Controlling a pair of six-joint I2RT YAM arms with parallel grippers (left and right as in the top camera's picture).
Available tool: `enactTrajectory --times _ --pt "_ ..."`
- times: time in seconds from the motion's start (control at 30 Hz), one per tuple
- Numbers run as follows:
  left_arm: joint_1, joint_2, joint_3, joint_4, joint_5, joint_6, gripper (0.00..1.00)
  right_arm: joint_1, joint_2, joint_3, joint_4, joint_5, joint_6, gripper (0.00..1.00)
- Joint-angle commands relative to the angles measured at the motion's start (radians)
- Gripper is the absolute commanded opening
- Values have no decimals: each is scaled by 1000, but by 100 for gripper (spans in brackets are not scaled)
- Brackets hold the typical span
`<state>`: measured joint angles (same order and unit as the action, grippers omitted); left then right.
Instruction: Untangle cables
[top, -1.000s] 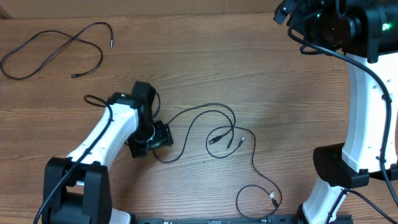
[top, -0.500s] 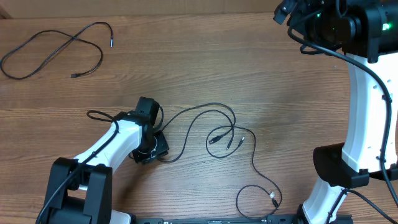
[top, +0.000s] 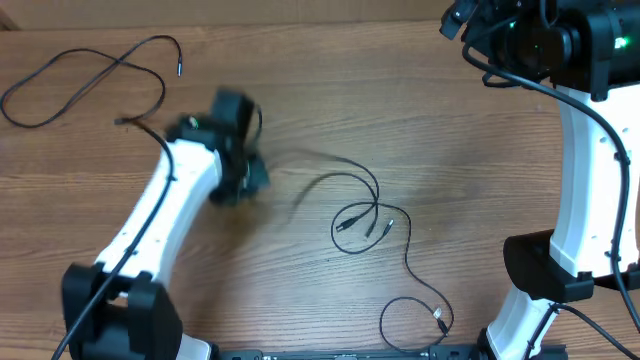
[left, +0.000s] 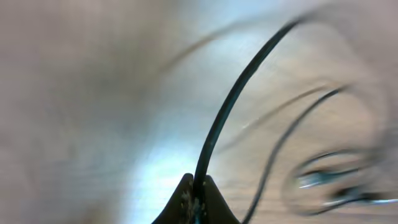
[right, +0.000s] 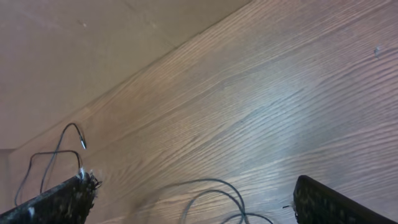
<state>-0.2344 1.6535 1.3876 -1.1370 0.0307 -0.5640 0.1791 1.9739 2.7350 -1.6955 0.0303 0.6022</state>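
Our left gripper (left: 198, 200) squeezed one thin cable (left: 231, 106) over the table's (top: 450, 150) middle. The bunched cables (top: 372, 212) lay to its right, and the spare cable (top: 122, 64) by the far left edge. Our right gripper (right: 193, 205) hung spread wide over bare wood.

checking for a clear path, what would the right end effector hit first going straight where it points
Probably the bare table; the cable loop just ahead of the open right end effector may come first, depth is unclear.
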Motion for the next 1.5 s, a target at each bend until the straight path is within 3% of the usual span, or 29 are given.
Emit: enactTrajectory --times 0.0,0.17,0.4,0.63,0.9,1.47 --pt "-1 -14 307 -72 -34 94 4 4 -8 14 2 1 -9 100" --pt "-1 -14 782 -109 76 146 4 4 -8 14 2 1 -9 100" --pt "-1 -14 1081 -63 164 145 4 4 -8 14 2 1 -9 100" --pt "-1 -6 1101 -127 169 124 4 4 -8 14 2 1 -9 100" --pt "20 40 1100 -276 -37 -51 4 4 -8 14 2 1 -9 100" --pt "396 248 1094 -552 -123 -69 4 4 -8 14 2 1 -9 100"
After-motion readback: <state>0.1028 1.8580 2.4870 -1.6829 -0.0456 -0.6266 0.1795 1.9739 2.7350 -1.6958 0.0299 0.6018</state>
